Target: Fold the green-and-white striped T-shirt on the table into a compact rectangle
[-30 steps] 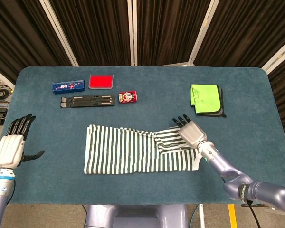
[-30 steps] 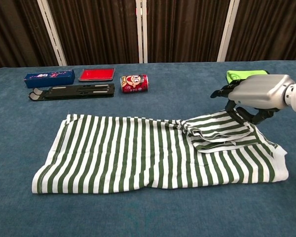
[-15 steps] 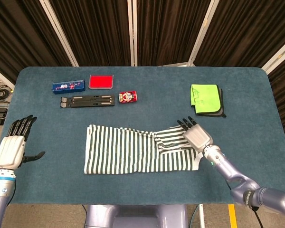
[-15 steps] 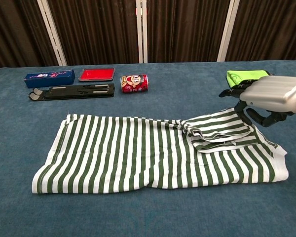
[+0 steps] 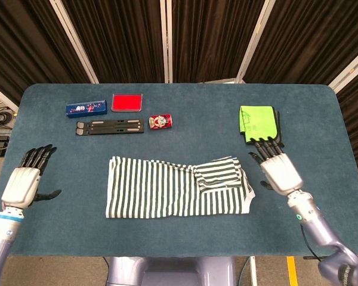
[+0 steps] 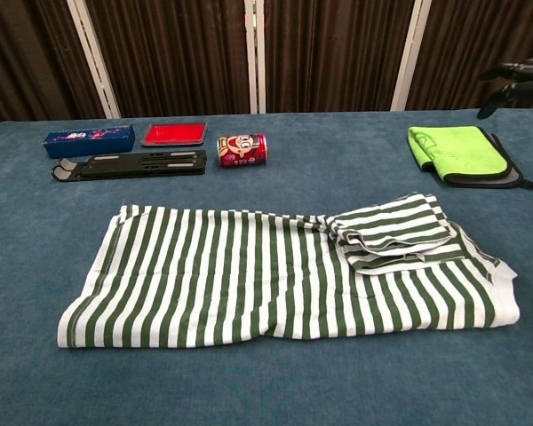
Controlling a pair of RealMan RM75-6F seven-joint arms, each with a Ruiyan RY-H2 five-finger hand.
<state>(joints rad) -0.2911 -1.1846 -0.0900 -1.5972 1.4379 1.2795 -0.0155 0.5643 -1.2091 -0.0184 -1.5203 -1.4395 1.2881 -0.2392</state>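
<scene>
Green-striped T-shirt (image 5: 178, 186) half-folded mid-table, sleeve tucked; my right hand (image 5: 278, 170) and left hand (image 5: 24, 183) spread, empty. Next: fold left end over.

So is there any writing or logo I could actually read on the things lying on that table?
Nothing can be read.
Blue box: white print on its side, too blurred to read.
Red can: a cartoon face, no readable words.
Striped T-shirt, green cloth, red tray, black stand: no text visible.
</scene>
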